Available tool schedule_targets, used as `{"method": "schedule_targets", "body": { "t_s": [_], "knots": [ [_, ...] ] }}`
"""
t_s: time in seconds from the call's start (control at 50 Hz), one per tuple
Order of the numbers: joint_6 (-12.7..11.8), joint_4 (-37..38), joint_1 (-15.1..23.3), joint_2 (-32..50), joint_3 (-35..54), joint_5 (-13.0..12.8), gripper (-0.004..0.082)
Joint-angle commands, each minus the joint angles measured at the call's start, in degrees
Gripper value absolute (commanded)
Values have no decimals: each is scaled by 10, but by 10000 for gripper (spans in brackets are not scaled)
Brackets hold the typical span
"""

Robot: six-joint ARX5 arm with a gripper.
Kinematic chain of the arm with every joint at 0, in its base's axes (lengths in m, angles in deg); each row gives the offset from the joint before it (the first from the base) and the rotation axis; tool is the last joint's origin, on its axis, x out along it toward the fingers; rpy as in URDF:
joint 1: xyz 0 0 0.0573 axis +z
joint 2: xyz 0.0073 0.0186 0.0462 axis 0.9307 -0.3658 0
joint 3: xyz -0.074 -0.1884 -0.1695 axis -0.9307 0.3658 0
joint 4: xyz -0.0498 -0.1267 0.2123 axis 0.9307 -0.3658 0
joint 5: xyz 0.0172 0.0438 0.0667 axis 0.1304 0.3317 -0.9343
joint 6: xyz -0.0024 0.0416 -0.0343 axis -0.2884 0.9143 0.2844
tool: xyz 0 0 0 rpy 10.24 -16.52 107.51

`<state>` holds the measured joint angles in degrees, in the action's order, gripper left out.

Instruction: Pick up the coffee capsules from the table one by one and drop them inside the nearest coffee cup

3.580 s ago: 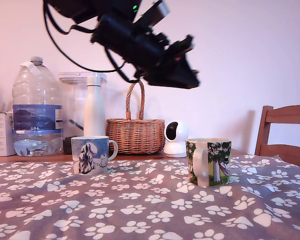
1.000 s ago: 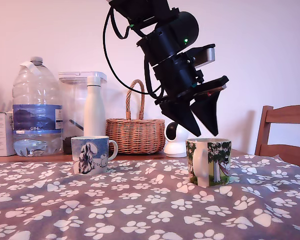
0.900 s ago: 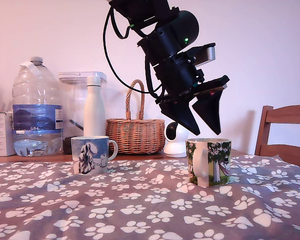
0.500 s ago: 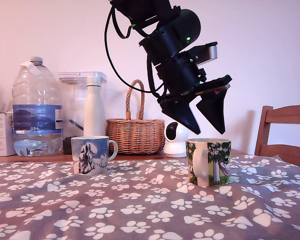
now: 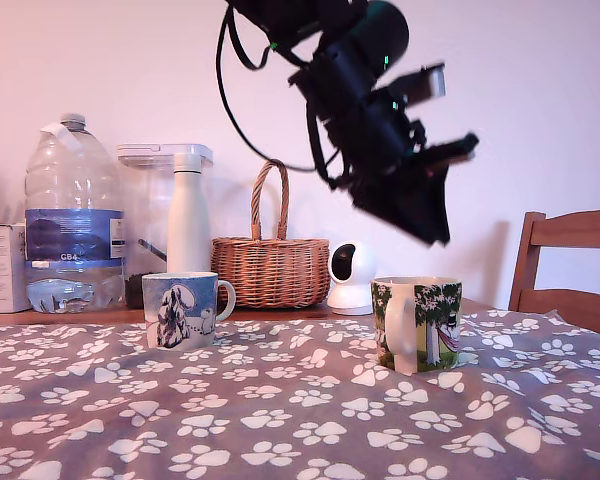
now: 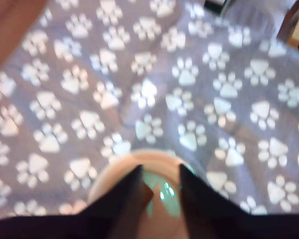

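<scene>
Wrist view: gripper [image 6: 161, 191] over the cup [image 6: 139, 172], jaws parted, empty. Next: locate another capsule.

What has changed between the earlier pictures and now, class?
The claw swung down from high near the exterior view's middle to just above the tree mug, hung there with its fingers apart, and has now lifted and shifted toward that view's right, blurred. No capsule shows in the claw. Both mugs, the basket and the bottles stayed put.
</scene>
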<state>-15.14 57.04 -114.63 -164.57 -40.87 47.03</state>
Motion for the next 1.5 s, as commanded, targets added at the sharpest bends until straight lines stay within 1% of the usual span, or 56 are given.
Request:
{"method": "schedule_targets", "body": {
  "t_s": [0.0,0.06,0.08,0.18,0.22,0.32,0.36,0.48,0.5,0.54,0.58,0.66,0.7,0.8,0.96,1.08,1.28,1.48],
  "knots": [
    [-2,30,-2,43,26,2,-24],
    [-2,60,-2,64,54,1,-24],
    [-5,72,-2,71,64,1,-24],
    [-10,128,3,116,129,1,-24],
    [-17,152,6,133,157,1,-24],
    [-25,198,18,183,226,0,-24],
    [-25,212,25,205,254,0,-24],
    [-31,249,47,264,322,-13,-24],
    [-39,254,52,274,335,-15,-24],
    [-42,261,61,295,358,-15,-24],
    [-50,271,71,316,381,-14,-24],
    [-52,287,88,356,425,-16,-24],
    [-56,294,98,379,449,-19,-24],
    [-68,300,118,426,499,-26,-24],
    [-77,302,143,502,571,-43,-24],
    [-94,300,158,555,617,-52,-24],
    [-101,269,176,627,664,-75,-24],
    [-107,243,187,676,683,-81,-24]
  ]
}}
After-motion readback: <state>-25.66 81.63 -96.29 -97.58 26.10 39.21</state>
